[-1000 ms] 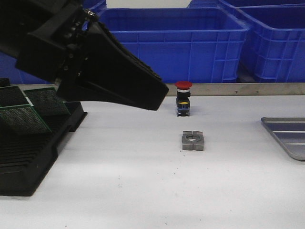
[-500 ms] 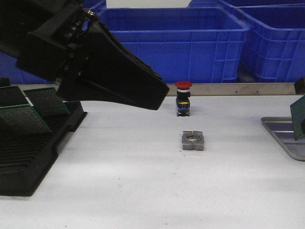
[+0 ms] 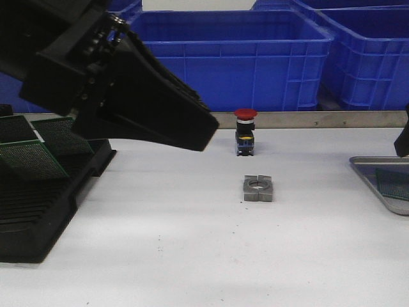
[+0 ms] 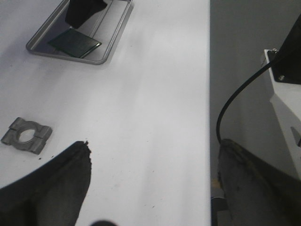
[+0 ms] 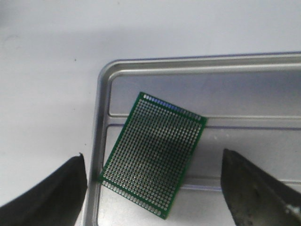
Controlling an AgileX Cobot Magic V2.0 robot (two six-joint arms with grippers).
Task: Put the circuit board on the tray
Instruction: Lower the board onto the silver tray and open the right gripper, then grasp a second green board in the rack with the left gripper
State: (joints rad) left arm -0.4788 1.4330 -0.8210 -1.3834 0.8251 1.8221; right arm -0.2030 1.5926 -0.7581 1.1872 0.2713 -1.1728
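A green perforated circuit board [image 5: 155,160] lies flat and askew on the ridged floor of the silver-grey tray [image 5: 188,63], one corner near the rim. My right gripper [image 5: 153,155] is open above it, fingers apart on either side, touching nothing. In the front view the board [image 3: 393,184] lies in the tray [image 3: 370,167] at the right edge, with the right gripper [image 3: 402,137] just above. The left wrist view shows the board [image 4: 74,42] in the tray [image 4: 70,55] too. My left gripper [image 4: 155,145] is open and empty, held high over the table's left [image 3: 204,128].
A black slotted rack [image 3: 38,211] with more green boards [image 3: 32,157] stands at the left. A red-capped push button [image 3: 245,131] and a grey metal block with a hole [image 3: 258,188] sit mid-table. Blue crates [image 3: 236,51] line the back.
The right gripper came in from the right holding the board tilted over the tray; the board now lies flat in the tray, released. The left arm shifted slightly.
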